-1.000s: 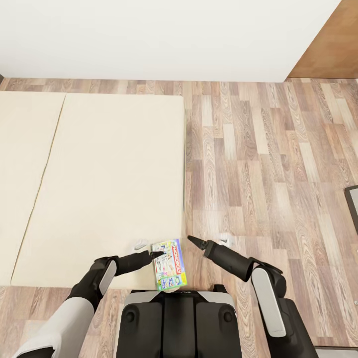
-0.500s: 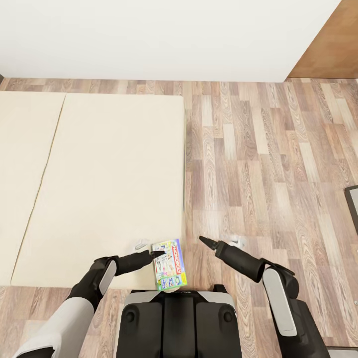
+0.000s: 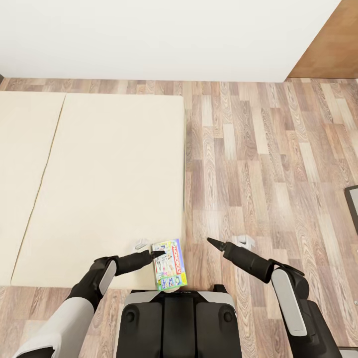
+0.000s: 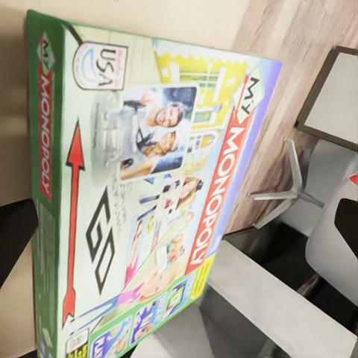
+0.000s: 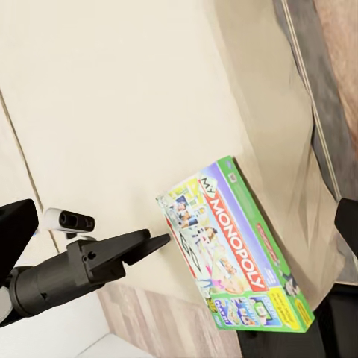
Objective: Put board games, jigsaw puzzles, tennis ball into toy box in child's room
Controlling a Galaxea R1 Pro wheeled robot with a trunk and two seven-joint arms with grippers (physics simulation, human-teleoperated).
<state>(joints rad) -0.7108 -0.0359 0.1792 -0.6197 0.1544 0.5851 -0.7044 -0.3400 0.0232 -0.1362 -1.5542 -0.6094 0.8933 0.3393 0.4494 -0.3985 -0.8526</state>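
One of the board games, a white and green Monopoly box (image 3: pixel 169 265), lies on the near right corner of the bed (image 3: pixel 99 174). My left gripper (image 3: pixel 158 254) is open and level at the box's left long edge, one fingertip just over that edge. Up close in the left wrist view, one fingertip slightly overlaps the box's edge. My right gripper (image 3: pixel 210 241) is open and holds nothing above the wood floor, to the right of the box. From the right wrist I see the box (image 5: pixel 239 253), the left gripper (image 5: pixel 165 240) at its edge and the beige mattress (image 5: pixel 112 89).
Wood plank floor (image 3: pixel 263 164) spreads to the right of the bed. A white wall (image 3: pixel 149 35) closes the far side. A dark-framed object (image 3: pixel 353 204) juts in at the right edge. My own dark base (image 3: pixel 179 323) sits right below the box.
My right arm has drawn back to the right, away from the box, over the floor. The left arm and the box have stayed where they were.
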